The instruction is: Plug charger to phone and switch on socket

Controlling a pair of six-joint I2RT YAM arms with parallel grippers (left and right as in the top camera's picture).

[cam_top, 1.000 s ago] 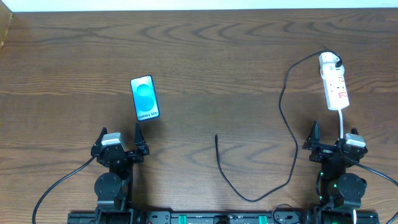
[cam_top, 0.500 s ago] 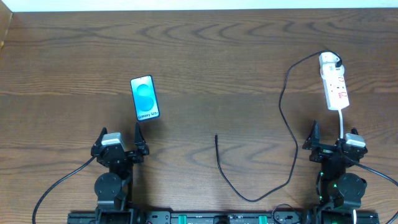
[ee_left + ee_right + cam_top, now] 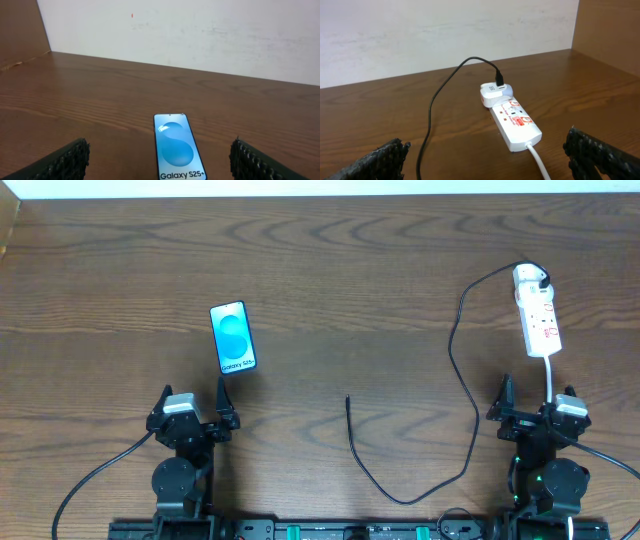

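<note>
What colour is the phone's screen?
The phone screen is pale blue with darker circles; left wrist view.

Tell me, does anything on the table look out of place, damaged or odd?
Nothing stands out. The phone lies flat, the charger trails loosely from the socket, its free tip on bare table. Nothing looks damaged.

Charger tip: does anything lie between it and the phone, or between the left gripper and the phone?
Nothing visible does. Overhead, only bare table separates the charger's tip from the phone. The open left gripper faces the phone directly, with only wood between them.
</note>
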